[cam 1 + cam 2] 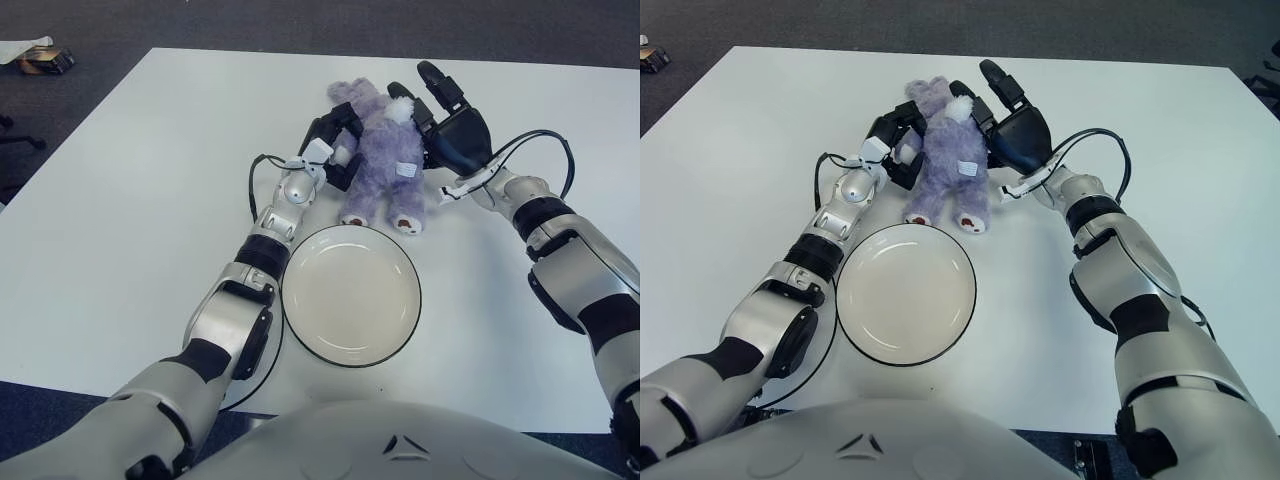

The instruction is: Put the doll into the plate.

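Note:
A purple plush doll (383, 160) lies lengthwise on the white table (140, 200), head away from me. Its feet are just beyond the far rim of the plate. The cream plate (350, 295) with a dark rim sits close in front of me and holds nothing. My left hand (335, 135) has its fingers curled against the doll's left side. My right hand (450, 125) presses its palm on the doll's right side, fingers stretched past the head. The doll is clamped between the two hands. In the right eye view the doll (948, 160) shows a white tag on its belly.
Black cables loop beside both wrists (255, 180), (545, 140). A small brown object (42, 60) lies on the dark floor beyond the table's far left corner. The table's far edge runs just behind the doll.

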`<act>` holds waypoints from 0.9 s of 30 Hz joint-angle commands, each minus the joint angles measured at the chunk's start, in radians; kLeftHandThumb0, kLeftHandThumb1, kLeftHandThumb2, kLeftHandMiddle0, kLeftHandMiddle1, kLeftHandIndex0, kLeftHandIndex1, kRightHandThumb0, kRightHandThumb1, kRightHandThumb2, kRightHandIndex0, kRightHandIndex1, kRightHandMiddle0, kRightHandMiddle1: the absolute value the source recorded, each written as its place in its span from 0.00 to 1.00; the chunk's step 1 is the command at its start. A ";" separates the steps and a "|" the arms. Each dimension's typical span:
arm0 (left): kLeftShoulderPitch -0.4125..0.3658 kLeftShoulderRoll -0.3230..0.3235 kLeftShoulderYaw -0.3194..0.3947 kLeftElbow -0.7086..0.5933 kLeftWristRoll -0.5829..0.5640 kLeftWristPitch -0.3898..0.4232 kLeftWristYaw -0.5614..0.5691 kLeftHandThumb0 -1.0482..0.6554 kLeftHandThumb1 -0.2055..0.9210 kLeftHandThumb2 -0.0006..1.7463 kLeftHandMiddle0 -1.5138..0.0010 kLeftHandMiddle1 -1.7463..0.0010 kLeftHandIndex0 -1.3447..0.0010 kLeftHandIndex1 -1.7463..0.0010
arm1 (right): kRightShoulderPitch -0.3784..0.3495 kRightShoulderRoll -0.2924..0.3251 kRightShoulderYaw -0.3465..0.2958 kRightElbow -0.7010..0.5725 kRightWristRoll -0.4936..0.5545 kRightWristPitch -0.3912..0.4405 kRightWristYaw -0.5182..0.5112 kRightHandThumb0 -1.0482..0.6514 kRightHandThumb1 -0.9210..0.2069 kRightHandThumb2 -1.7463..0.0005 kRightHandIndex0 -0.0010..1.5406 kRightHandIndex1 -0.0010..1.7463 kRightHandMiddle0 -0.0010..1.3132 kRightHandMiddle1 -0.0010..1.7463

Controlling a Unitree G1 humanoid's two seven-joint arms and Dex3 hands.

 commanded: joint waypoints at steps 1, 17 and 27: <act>-0.001 -0.002 0.010 -0.009 -0.019 -0.022 -0.012 0.61 0.13 1.00 0.43 0.00 0.49 0.00 | -0.021 0.014 0.014 0.014 -0.005 0.000 -0.020 0.10 0.16 0.72 0.00 0.00 0.00 0.00; -0.009 -0.017 0.029 0.011 -0.052 -0.056 -0.032 0.61 0.13 1.00 0.42 0.00 0.49 0.00 | -0.008 0.058 -0.074 0.027 0.147 -0.124 0.126 0.07 0.11 0.75 0.00 0.00 0.01 0.01; -0.017 -0.027 0.032 0.027 -0.061 -0.058 -0.035 0.61 0.13 1.00 0.42 0.00 0.48 0.00 | 0.030 0.099 -0.207 0.028 0.322 -0.205 0.337 0.23 0.39 0.55 0.04 0.10 0.00 0.32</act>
